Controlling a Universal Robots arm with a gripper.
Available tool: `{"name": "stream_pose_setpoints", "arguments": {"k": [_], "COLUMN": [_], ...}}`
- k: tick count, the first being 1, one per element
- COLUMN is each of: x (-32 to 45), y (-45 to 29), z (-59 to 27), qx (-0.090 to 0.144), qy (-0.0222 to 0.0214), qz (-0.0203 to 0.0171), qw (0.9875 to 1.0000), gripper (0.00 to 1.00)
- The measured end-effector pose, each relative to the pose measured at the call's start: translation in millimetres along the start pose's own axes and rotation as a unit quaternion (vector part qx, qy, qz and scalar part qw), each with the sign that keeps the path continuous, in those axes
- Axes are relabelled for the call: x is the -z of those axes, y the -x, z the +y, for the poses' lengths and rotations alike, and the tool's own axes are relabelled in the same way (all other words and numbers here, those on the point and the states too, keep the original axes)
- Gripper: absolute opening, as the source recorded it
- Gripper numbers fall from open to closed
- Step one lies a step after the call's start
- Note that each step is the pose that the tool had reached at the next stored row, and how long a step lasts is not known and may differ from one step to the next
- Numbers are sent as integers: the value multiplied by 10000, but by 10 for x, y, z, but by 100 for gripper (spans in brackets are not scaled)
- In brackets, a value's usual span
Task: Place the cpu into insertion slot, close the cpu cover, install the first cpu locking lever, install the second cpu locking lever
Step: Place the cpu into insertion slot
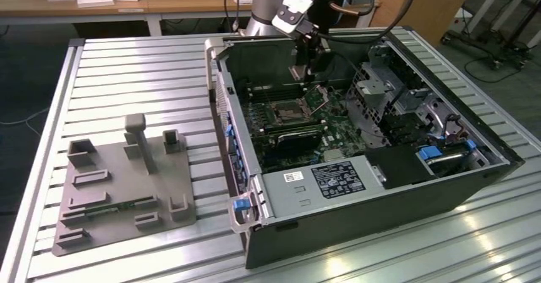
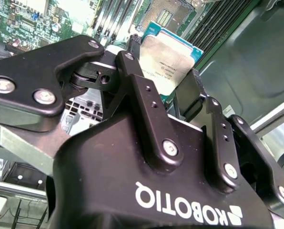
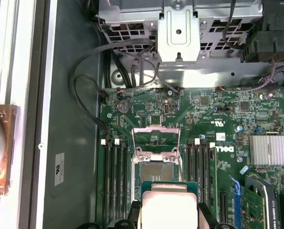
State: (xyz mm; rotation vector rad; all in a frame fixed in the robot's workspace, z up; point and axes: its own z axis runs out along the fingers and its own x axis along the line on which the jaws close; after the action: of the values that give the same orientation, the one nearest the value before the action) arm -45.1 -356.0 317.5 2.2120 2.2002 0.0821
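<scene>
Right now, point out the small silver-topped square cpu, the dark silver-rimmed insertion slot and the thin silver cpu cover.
cpu [image 2: 168, 64]: second wrist view, metal top.
insertion slot [image 3: 157, 172]: first wrist view, dark centre.
cpu cover [image 3: 156, 129]: first wrist view, frame's edge bar.

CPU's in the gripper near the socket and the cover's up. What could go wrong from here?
1. The gripper pinches the cpu by two edges only, not yet in the slot; a tilted or offset descent might damage the contacts.
2. The cover stands open at the slot's edge; the fingers might catch it.
3. Memory slots flank the slot, probably leaving the fingers little room.
</scene>
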Motion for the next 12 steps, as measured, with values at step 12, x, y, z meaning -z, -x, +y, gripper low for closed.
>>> {"name": "stream_pose_setpoints", "arguments": {"k": [12], "x": [-56], "y": [1], "z": [-3], "qx": [0], "qy": [0], "qz": [0], "qw": [10000], "gripper": [54]}}
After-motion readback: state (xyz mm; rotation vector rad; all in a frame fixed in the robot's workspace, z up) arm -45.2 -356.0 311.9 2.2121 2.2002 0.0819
